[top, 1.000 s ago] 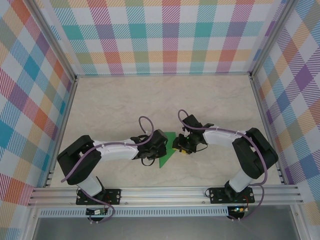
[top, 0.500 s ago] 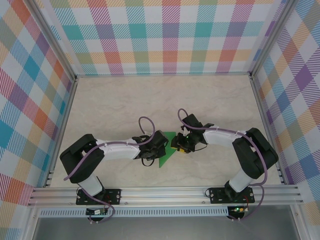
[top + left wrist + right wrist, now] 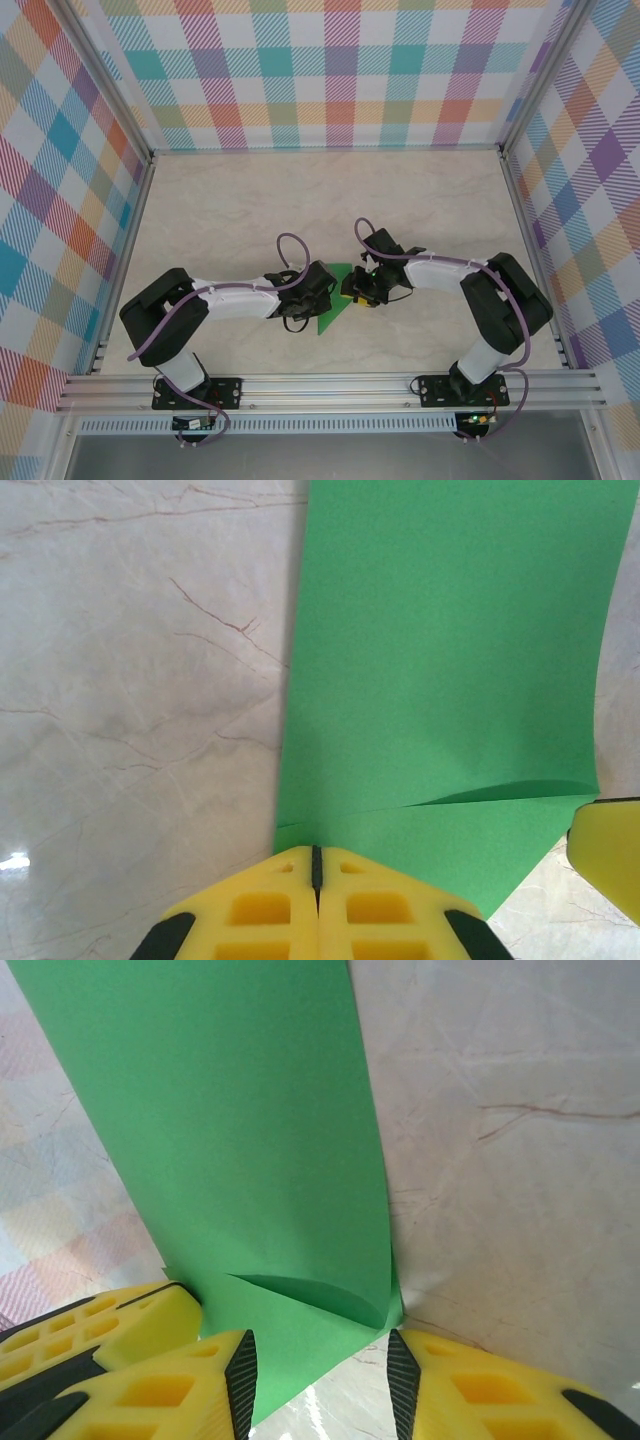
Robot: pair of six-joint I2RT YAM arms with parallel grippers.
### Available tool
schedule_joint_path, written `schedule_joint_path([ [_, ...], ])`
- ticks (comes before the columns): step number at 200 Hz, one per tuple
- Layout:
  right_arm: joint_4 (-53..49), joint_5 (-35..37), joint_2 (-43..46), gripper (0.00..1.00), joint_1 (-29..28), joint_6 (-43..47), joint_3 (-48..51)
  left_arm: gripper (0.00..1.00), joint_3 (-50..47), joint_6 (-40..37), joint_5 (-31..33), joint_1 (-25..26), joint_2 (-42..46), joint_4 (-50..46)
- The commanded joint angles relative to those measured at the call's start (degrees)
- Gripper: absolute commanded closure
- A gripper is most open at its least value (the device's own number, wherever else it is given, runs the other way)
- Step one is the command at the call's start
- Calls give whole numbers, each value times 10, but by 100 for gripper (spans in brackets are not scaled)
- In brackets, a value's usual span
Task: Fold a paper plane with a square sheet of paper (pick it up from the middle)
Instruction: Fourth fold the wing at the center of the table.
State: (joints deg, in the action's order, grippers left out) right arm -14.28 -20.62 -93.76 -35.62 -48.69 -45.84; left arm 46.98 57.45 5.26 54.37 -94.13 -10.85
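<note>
Closest to the left wrist camera, the left pincer (image 3: 315, 858) has its yellow fingers pressed together, pinching the near edge of the square sheet of paper (image 3: 440, 660). The sheet's bright green face stretches away from the fingertips, with a curved fold just beyond them. In the right wrist view, the right pincer (image 3: 315, 1360) stands spread, and a folded corner of the sheet lies in the gap between its fingers. From above, the sheet shows as a green triangle between the two pincers, on the front middle of the marbled table (image 3: 250, 200), with checked walls (image 3: 340, 70) beyond
</note>
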Motion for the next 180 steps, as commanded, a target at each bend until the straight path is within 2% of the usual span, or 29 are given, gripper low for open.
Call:
schedule_joint_path([
  [1, 6, -11, -11, 60, 3, -2, 1, 95, 1, 4, 20, 5, -5, -35],
  [140, 107, -104, -17, 72, 3, -27, 29, 95, 5, 4, 35, 6, 6, -46],
  [165, 115, -111, -23, 81, 3, -30, 30, 94, 13, -3, 44, 6, 11, -79],
  [180, 114, -111, -24, 91, 3, -30, 30, 91, 23, -8, 57, 6, 19, -97],
])
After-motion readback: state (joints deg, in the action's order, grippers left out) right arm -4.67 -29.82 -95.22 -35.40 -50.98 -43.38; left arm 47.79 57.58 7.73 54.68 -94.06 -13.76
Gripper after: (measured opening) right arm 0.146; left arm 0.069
